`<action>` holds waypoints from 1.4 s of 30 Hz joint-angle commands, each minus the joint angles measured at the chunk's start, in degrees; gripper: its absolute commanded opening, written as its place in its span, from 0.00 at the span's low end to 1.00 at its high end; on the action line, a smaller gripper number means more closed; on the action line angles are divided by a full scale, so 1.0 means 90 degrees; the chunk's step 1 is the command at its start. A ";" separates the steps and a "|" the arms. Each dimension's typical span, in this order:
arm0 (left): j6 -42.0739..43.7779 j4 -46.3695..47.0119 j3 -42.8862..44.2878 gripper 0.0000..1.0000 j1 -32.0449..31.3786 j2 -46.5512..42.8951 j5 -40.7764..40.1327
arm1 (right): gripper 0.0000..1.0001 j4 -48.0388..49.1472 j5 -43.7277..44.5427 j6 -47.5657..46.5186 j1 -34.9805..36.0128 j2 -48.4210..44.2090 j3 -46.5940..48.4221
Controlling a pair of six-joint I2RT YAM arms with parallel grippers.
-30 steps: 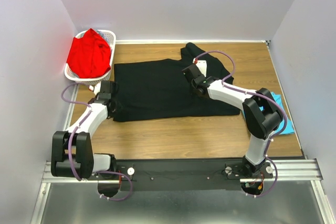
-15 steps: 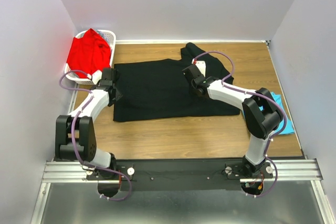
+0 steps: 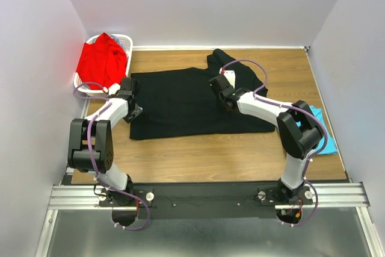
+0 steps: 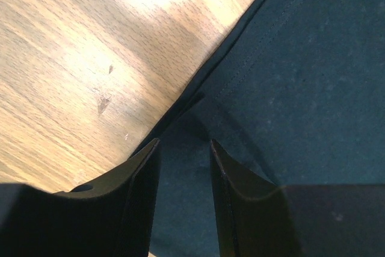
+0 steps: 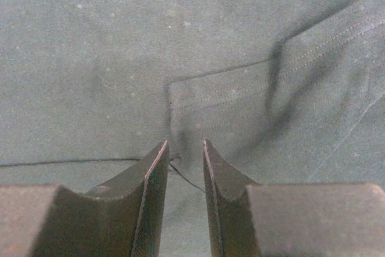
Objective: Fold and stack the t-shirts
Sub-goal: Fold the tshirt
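Note:
The large black t-shirt [image 3: 180,103] lies spread flat on the wooden table [image 3: 198,154]. My left gripper [image 3: 131,103] hovers at the shirt's left edge, open. In the left wrist view that gripper [image 4: 183,145] has dark cloth [image 4: 301,76] lying beneath its gap, beside bare wood. My right gripper [image 3: 221,91] is over the shirt's right part near a sleeve. In the right wrist view the right gripper [image 5: 185,144] stands narrowly open just above a sleeve hem [image 5: 228,82], gripping nothing. The red t-shirt [image 3: 101,63] is heaped in the basket. The turquoise t-shirt [image 3: 320,132] lies at the right edge, partly hidden by the right arm.
A white lattice basket [image 3: 124,43] stands at the back left corner, close to my left arm. White walls enclose the table on three sides. Bare wood [image 3: 198,154] shows in front of the black shirt.
My left arm has swung away from me along the shirt's left edge, toward the basket, and its jaws have widened. The right gripper stayed in place and opened slightly.

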 commanded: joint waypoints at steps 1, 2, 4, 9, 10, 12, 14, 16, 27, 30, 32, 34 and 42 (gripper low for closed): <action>-0.0098 0.0024 0.0223 0.45 -0.0021 0.0070 -0.0026 | 0.36 0.0077 -0.0086 -0.0055 0.0062 0.0130 -0.0098; -0.0098 0.0005 0.0252 0.45 -0.0011 0.0060 -0.0026 | 0.36 0.0087 -0.0086 -0.0065 0.0062 0.0130 -0.0098; -0.0098 -0.0005 0.0301 0.45 -0.0021 0.0060 -0.0016 | 0.36 0.0097 -0.0086 -0.0065 0.0062 0.0130 -0.0098; -0.0089 -0.0122 0.0526 0.45 -0.0030 0.0216 -0.0065 | 0.36 0.0107 -0.0106 -0.0055 0.0062 0.0169 -0.0098; -0.0098 -0.0132 0.0555 0.45 -0.0030 0.0284 -0.0094 | 0.36 0.0116 -0.0125 -0.0055 0.0062 0.0169 -0.0098; -0.0118 -0.0161 0.0594 0.45 -0.0030 0.0362 -0.0153 | 0.36 0.0117 -0.0125 -0.0065 0.0062 0.0198 -0.0079; -0.0137 -0.0190 0.0633 0.45 -0.0040 0.0489 -0.0163 | 0.36 0.0117 -0.0135 -0.0065 0.0062 0.0198 -0.0079; -0.0167 -0.0210 0.0624 0.43 -0.0040 0.0577 -0.0202 | 0.36 0.0117 -0.0135 -0.0055 0.0062 0.0208 -0.0079; -0.0206 -0.0220 0.0624 0.31 -0.0050 0.0646 -0.0319 | 0.36 0.0136 -0.0145 -0.0094 0.0062 0.0227 -0.0118; -0.0167 -0.0220 0.0614 0.26 -0.0050 0.0509 -0.0300 | 0.36 0.0136 -0.0145 -0.0094 0.0062 0.0247 -0.0108; -0.0147 -0.0220 0.0614 0.25 -0.0050 0.0422 -0.0290 | 0.34 0.0136 -0.0135 -0.0085 0.0062 0.0266 -0.0108; -0.0118 -0.0229 0.0595 0.24 -0.0050 0.0344 -0.0280 | 0.33 0.0146 -0.0135 -0.0084 0.0062 0.0286 -0.0088; -0.0030 -0.0122 0.0448 0.21 -0.0050 0.0148 -0.0182 | 0.34 0.0156 -0.0194 -0.0075 0.0062 0.0500 0.0038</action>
